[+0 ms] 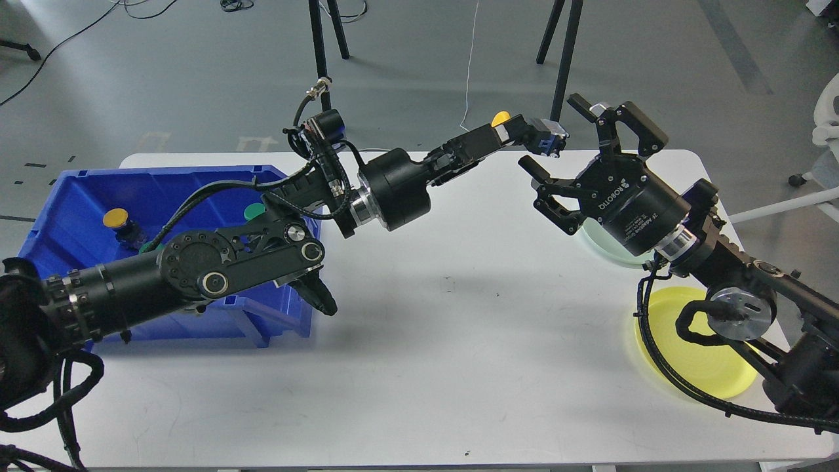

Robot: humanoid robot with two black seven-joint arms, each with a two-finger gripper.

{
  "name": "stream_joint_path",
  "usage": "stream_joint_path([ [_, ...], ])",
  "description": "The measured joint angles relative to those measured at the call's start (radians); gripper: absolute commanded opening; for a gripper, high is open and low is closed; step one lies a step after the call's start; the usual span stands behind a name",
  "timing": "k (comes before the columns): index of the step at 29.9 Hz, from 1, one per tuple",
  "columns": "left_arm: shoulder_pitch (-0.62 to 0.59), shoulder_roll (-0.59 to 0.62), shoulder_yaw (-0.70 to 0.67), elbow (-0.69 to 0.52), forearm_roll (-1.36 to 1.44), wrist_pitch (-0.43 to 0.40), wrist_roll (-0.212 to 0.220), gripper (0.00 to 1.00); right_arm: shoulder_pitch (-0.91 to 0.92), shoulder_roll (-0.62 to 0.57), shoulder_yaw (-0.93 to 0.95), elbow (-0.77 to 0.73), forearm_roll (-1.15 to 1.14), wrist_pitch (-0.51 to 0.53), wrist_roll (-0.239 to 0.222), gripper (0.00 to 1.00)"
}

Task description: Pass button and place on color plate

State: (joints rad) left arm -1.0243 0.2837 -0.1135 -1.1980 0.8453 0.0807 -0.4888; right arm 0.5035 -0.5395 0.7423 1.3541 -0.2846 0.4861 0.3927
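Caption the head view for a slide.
Left gripper offers a yellow-capped button to the open right gripper above the white table.

You've got the yellow-capped button (524,133) clamped in the left claw (534,136), held up over the bench's far edge; yellow plate (695,357) flat at near right, pale green plate (600,239) behind it

A white desk (419,367) spreads below both grippers. A blue bin (72,203) sits on its left end, behind and below the left gripper. Beyond the desk, past the grippers, black tripod legs (319,46) stand on the grey floor (196,78), with loose cables (85,29) trailing nearby.
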Motion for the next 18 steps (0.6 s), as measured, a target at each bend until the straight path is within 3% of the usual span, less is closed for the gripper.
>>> stream_joint_path([
  [10, 0.001, 0.001, 0.001, 0.000, 0.000, -0.003, 0.000, 0.10, 0.007, 0.012, -0.015, -0.016, -0.012, -0.027, 0.000, 0.59],
  [15, 0.000, 0.002, 0.004, 0.000, 0.000, -0.004, 0.000, 0.10, 0.009, 0.016, -0.019, -0.022, -0.013, -0.030, -0.002, 0.45],
  [18, 0.000, 0.002, 0.006, 0.000, 0.000, -0.004, 0.000, 0.10, 0.009, 0.017, -0.019, -0.023, -0.013, -0.031, -0.003, 0.30],
])
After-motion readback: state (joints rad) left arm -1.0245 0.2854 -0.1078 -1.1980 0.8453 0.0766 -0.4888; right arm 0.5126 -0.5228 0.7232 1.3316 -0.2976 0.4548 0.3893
